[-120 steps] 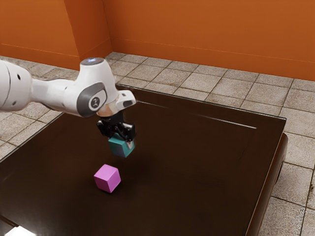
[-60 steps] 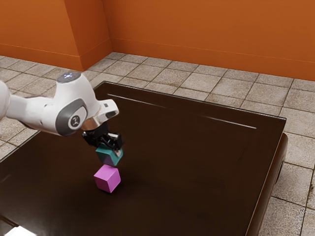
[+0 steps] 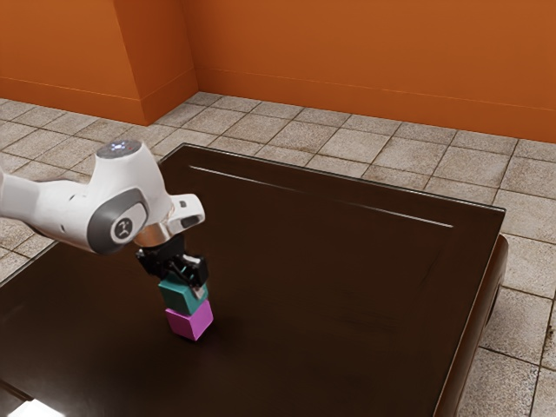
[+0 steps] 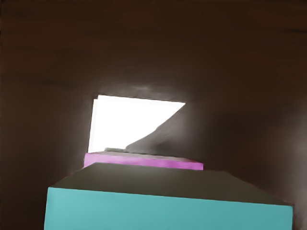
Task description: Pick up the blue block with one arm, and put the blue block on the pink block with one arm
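Closest to my hand, the blue block point(image 4: 168, 211) sits directly beneath the wrist camera. The edge of the pink block point(image 4: 144, 160) shows just past and below it, and a bright reflection point(image 4: 124, 122) lies on the table beyond.

From the side, the gripper point(image 3: 182, 276) has its fingers closed on the blue block from two sides. The block rests on, or all but touches, the top of the pink block. I cannot tell whether there is a thin gap. The two look roughly in line, with the upper one turned slightly.

Assessment: pickup is done and carry is done. Placement is in hand but not finished. The fingers have yet to open and the hand to lift straight off without dragging the stack.

Farther out are the dark table point(image 3: 347, 261), the tiled floor point(image 3: 417, 156) and the orange wall point(image 3: 365, 43).
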`<action>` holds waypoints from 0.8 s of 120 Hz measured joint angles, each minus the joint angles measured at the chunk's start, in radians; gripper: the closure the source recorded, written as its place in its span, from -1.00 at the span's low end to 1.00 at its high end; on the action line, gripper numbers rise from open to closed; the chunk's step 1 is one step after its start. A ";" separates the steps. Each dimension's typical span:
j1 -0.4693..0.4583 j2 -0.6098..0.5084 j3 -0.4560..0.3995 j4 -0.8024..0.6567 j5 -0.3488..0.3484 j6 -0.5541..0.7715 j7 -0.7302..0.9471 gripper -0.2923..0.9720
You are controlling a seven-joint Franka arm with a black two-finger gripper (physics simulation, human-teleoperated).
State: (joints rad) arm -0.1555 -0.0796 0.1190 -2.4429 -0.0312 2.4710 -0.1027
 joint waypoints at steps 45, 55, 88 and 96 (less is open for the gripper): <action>0.024 -0.001 0.003 -0.010 0.002 -0.011 0.001 0.02; 0.023 -0.001 0.003 -0.010 0.002 -0.011 0.001 0.02; 0.022 0.018 -0.001 -0.001 0.003 -0.012 0.003 0.02; 0.020 0.019 -0.004 0.001 0.003 -0.013 0.004 0.02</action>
State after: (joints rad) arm -0.1354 -0.0607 0.1151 -2.4418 -0.0284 2.4585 -0.0990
